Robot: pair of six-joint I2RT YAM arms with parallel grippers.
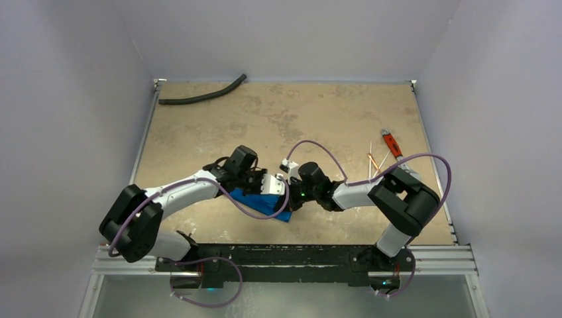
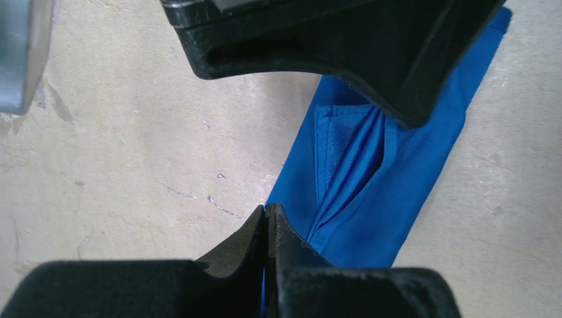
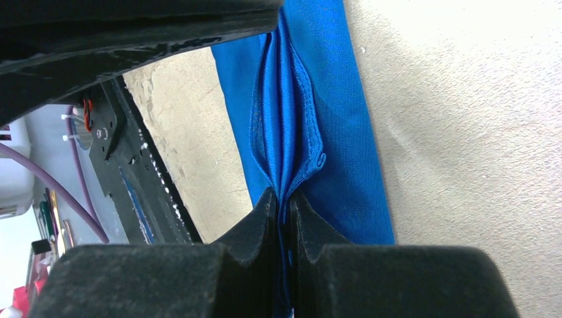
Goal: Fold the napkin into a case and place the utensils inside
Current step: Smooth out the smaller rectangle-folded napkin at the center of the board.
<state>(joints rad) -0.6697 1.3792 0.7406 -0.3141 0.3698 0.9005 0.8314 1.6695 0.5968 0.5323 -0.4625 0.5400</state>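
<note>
Napkin (image 2: 424, 165) — folded strip | right end effector (image 3: 283, 197) pinches its fold | left end effector (image 2: 266, 212) clamped on its edge

No legible text or labels

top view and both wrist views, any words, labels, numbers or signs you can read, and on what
None can be read. The napkin is plain blue; the wrench and the hose show no legible marking; clutter at the right wrist view's left edge is too blurred.
</note>
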